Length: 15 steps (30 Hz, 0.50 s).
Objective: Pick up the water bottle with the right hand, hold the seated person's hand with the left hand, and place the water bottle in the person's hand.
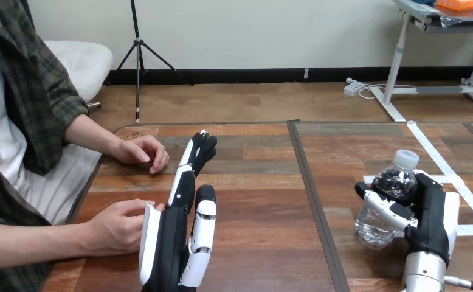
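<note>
While the person's lower hand [120,226] lies just beside the left hand [172,243] at seven o'clock, whose fingers [199,149] reach straight toward twelve, the right hand [431,219] at four o'clock wraps the clear plastic white-capped water bottle [395,182].

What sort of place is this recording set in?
Likely a staged test bench for robot-to-person handovers: a wooden table marked with white tape, a person's hand at its left edge beside the left hand, and the right hand curled round a water bottle.
</note>
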{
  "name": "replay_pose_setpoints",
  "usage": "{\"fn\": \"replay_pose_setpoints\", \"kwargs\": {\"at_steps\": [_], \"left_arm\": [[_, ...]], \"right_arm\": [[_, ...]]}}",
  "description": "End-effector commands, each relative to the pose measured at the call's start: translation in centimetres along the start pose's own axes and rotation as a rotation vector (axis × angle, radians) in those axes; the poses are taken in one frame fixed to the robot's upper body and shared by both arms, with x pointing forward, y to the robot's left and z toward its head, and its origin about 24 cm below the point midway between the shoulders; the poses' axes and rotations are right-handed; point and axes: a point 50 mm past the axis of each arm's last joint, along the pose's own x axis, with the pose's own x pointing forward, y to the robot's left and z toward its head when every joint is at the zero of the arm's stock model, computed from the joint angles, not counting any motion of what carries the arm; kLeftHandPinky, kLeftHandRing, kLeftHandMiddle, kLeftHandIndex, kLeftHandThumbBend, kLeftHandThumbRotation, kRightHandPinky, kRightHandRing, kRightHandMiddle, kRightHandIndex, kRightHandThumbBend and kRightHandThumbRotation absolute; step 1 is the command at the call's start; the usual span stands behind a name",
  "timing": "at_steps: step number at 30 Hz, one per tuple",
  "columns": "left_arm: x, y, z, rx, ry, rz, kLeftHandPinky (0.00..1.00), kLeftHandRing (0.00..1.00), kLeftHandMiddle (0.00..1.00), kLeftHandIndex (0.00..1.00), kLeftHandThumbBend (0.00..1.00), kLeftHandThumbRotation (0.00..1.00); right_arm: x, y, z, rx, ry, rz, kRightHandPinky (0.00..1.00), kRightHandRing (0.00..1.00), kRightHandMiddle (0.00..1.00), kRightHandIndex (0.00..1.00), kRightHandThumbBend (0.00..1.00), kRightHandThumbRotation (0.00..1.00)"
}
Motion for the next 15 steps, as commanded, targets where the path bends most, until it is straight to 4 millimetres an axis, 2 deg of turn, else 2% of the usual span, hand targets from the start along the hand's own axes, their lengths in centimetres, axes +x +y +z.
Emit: {"fn": "replay_pose_setpoints", "kwargs": {"at_steps": [1, 15], "left_arm": [[1.09, 0.03, 0.42, -0.005, -0.057, 0.007, 0.91, 0.89, 0.91, 0.94, 0.03, 1.00], [1.15, 0.04, 0.43, -0.005, -0.057, 0.010, 0.91, 0.90, 0.91, 0.94, 0.03, 1.00]], "right_arm": [[1.55, 0.70, 2.45, 0.036, -0.101, -0.005, 0.38, 0.44, 0.49, 0.52, 0.75, 0.00], [1.58, 0.59, 2.62, 0.055, -0.115, -0.004, 0.39, 0.45, 0.50, 0.52, 0.75, 0.00]]}}
